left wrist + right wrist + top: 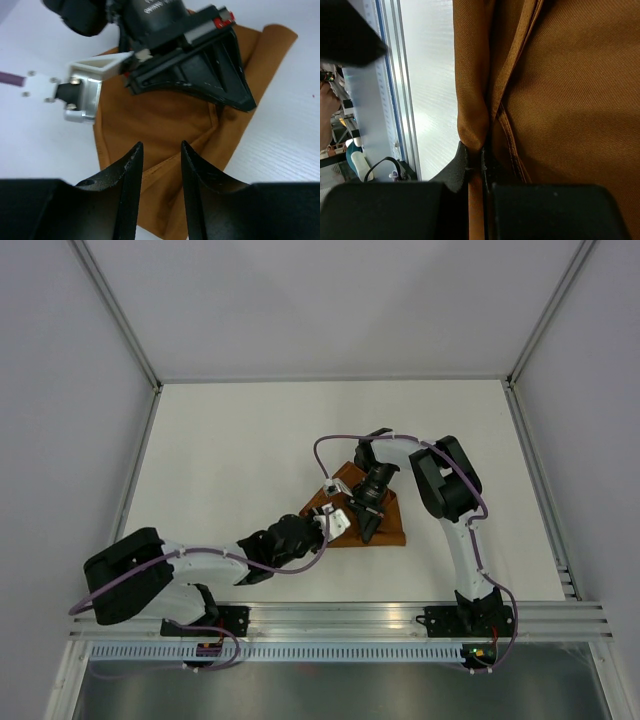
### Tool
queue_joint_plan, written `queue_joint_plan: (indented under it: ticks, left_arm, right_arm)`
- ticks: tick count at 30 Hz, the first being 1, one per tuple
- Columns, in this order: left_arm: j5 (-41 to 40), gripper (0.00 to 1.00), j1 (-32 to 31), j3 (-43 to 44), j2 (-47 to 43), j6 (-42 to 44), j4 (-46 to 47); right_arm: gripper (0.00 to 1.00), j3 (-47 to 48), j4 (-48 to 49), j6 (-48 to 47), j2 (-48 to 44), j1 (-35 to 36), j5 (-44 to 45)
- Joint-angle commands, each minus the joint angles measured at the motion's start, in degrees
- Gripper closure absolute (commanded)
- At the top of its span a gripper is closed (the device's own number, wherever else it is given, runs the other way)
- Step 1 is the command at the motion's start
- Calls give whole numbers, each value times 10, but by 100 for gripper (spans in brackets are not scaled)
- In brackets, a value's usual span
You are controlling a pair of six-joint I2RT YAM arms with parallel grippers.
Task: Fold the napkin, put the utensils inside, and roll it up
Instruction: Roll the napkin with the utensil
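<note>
Right end effector (481, 150) of mine is clamped on a raised fold of the napkin (560, 100), which lies on the tabletop (250, 440) between my arms, while my left end effector (160, 150) hovers over it, narrowly parted and empty; folding looks unfinished, no utensils are visible, and rolling is not begun.

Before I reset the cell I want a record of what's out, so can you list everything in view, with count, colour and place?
napkin: one, rust-orange, bunched in folds on the table, between the two arms
utensils: none visible in any view
table: one, white, under everything
frame rail: one, silver, along the table's near edge
walls: three, pale grey, left, far and right of the table
cables: purple, running along both arms
left arm: one, white and black, reaching in from the near left
right arm: one, white and black, bent over the napkin from the right
left tool: one, black, open, over the napkin's edge
right tool: one, black, shut on a fold of the napkin
</note>
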Motion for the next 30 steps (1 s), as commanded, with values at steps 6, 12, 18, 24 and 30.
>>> queue_joint_plan:
  ticks: [6, 12, 18, 24, 30]
  left_arm:
    - [48, 53, -65, 88, 153, 83, -3]
    - [60, 50, -80, 116, 204, 90, 1]
    - [52, 50, -80, 121, 225, 100, -8]
    - [41, 49, -77, 123, 247, 112, -16]
    - [55, 51, -62, 127, 255, 100, -46]
  right_arm:
    - [99, 1, 86, -8, 38, -3, 84]
    - [100, 4, 87, -3, 41, -3, 86]
    - [99, 7, 85, -2, 44, -4, 86]
    - [100, 10, 82, -1, 46, -4, 87]
    - [100, 13, 80, -1, 49, -4, 87]
